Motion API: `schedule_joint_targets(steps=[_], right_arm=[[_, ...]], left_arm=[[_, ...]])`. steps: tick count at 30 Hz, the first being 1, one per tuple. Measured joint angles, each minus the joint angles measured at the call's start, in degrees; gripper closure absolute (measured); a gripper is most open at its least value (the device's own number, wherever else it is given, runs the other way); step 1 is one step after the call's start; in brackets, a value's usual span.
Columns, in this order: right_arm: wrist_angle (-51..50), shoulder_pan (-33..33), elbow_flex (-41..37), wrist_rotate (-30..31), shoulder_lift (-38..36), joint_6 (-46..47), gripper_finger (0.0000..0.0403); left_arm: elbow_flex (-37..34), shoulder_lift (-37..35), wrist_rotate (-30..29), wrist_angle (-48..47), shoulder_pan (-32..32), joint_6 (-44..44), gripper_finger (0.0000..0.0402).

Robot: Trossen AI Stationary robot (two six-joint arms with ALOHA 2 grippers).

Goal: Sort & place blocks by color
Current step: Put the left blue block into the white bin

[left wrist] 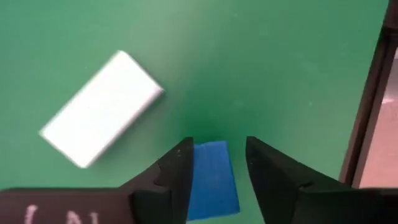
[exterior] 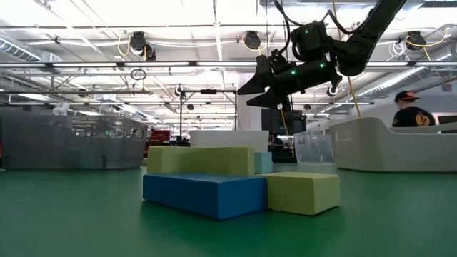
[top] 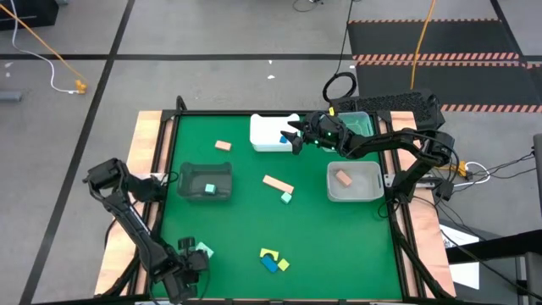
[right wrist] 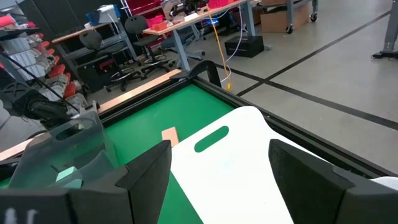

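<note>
My left gripper (top: 190, 251) is low at the table's near left, open. A blue block (left wrist: 214, 179) lies between its fingers, with a mint bar (left wrist: 99, 118) beside it on the mat. I cannot tell whether the fingers touch the blue block. My right gripper (top: 295, 135) hovers open and empty above the white bin (top: 271, 134), which holds a blue block (top: 284, 136). Loose on the mat are a tan block (top: 223, 145), a tan bar (top: 278, 184), a mint cube (top: 286, 197), and a yellow arch (top: 269, 253) with a blue bar (top: 269, 264) and a yellow block (top: 283, 264).
A dark bin (top: 206, 180) on the left holds a mint block (top: 209, 188). A pale bin (top: 354, 193) on the right holds a tan block (top: 342, 177). A clear bin (top: 362, 124) sits at the far right. A raised dark rim (top: 169, 169) edges the mat. A person (exterior: 413, 114) is seated beyond the table.
</note>
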Motion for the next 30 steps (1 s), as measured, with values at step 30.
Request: schedule_joint_targets(steps=[30], right_arm=[[-3.0, 0.0, 0.0, -0.2, 0.0, -0.2, 0.0145]], left_arm=[[-0.1, -3.8, 6.7, -2.9, -3.5, -22.5, 0.0174]])
